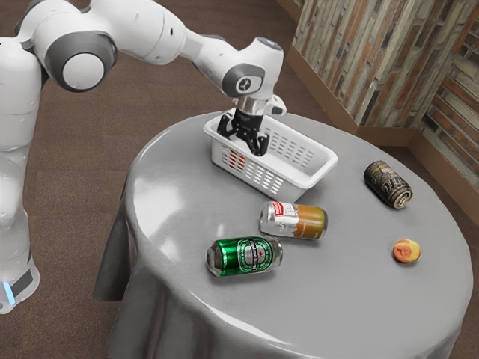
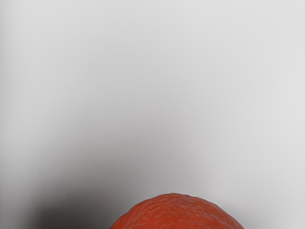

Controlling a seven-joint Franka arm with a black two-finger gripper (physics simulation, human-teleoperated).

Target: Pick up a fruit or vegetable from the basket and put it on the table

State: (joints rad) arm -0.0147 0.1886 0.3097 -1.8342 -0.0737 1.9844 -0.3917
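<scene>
Your gripper [image 1: 243, 140] stands wide open at the basket [image 1: 320, 171], its fingers spread apart and holding nothing. Beneath it, inside the basket, lies the orange-red fruit [image 2: 177, 213], glimpsed through the slotted side. Out on the bench [image 1: 344, 299] you have a green can [image 1: 245, 256], a silver-and-orange can [image 1: 293, 221], a dark can [image 1: 388, 185] and a peach-coloured fruit [image 1: 406, 251].

Brown carpet-like floor [image 1: 82, 194] around my round table [image 1: 359, 314], draped in a glossy gray cloth hanging in folds. Walls [image 1: 359, 60] in patchy upright wood or brick-like strips, tan baseboard [image 1: 329, 101] below. Bright light patches on the cloth at the exterior view's left.
</scene>
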